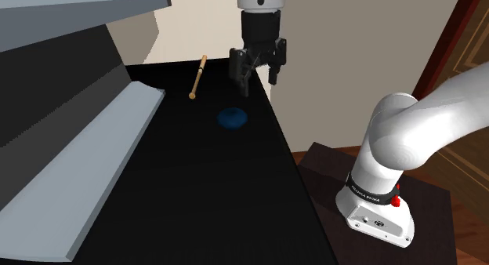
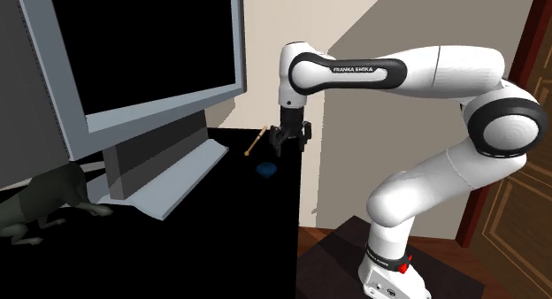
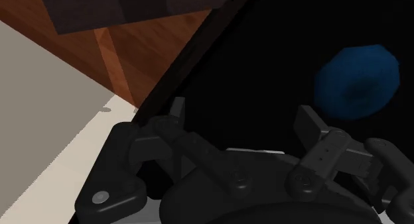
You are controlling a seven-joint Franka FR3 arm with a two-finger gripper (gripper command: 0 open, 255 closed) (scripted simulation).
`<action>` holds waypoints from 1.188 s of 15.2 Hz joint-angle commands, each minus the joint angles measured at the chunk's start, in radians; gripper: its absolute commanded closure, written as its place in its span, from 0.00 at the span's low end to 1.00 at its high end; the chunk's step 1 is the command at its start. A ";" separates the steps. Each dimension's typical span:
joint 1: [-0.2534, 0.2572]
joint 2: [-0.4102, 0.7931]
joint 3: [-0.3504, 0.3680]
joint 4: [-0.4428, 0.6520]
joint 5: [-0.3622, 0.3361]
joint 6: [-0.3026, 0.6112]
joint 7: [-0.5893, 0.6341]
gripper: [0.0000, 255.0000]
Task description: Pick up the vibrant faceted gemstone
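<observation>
we've got the blue gem [image 1: 232,118] lying flat on the black worktop [image 1: 196,193] near its edge, roundish, no long axis we can call, end effector [image 1: 258,79] hanging above, off to one side, fingers wide apart, holding nothing, touching nothing

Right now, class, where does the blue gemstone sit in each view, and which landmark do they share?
Shoulder view: gemstone on the black tabletop, below the gripper.
Second exterior view: near the tabletop's right edge.
Wrist view: beside the open fingers, not between.
Shared landmark: the gripper.
</observation>
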 commanded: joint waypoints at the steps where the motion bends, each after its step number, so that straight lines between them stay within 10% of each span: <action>1: 0.001 0.033 0.046 0.038 0.027 -0.005 0.068 0.00; 7: -0.009 0.153 0.186 0.171 0.083 -0.010 0.265 0.00; 16: 0.000 0.138 0.203 0.061 0.101 0.086 0.257 0.00; 17: 0.001 0.137 0.203 0.060 0.101 0.086 0.257 1.00; 18: 0.001 0.136 0.203 0.059 0.101 0.086 0.256 1.00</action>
